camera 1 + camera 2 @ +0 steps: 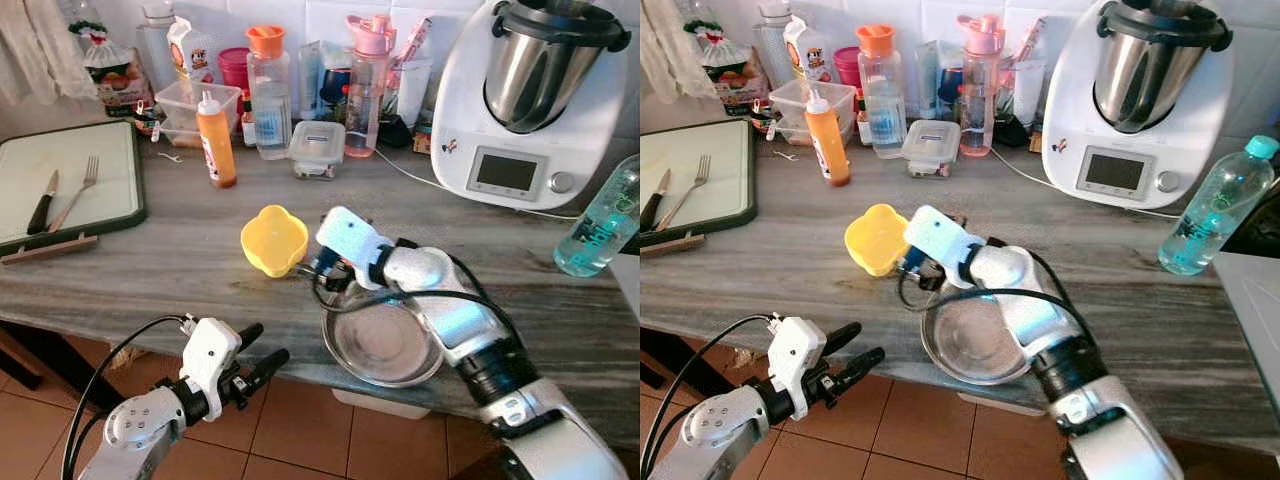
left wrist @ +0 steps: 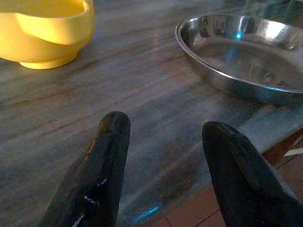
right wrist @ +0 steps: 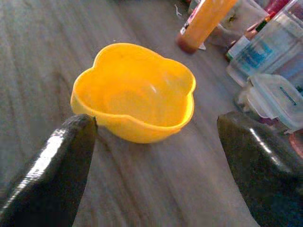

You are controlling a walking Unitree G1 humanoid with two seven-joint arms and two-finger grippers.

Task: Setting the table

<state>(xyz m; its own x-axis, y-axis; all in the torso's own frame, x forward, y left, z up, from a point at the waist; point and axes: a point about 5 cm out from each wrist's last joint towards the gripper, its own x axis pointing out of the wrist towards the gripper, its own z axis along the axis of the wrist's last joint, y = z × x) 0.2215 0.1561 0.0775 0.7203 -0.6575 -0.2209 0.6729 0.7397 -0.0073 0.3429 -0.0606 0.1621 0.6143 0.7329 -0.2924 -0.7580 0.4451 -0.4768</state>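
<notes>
A yellow flower-shaped bowl [image 1: 274,240] stands on the grey marble counter [image 1: 150,270]. My right gripper [image 3: 154,142] is open just short of it, one finger on each side and neither touching. To the bowl's right, at the counter's front edge, lies a shallow steel plate [image 1: 385,345], partly under my right forearm. My left gripper [image 1: 262,350] is open and empty, low in front of the counter's edge and pointing at the plate [image 2: 246,56] and bowl [image 2: 45,33]. A fork [image 1: 78,192] and a knife [image 1: 42,203] lie on a green-rimmed board [image 1: 110,215] at far left.
An orange sauce bottle [image 1: 216,140], plastic bottles and lidded containers [image 1: 316,148] crowd the back of the counter. A white kitchen machine [image 1: 530,100] stands back right, its cable [image 1: 410,172] trailing across the counter. A blue water bottle [image 1: 605,220] stands at far right. Tiled floor [image 1: 300,430] lies below.
</notes>
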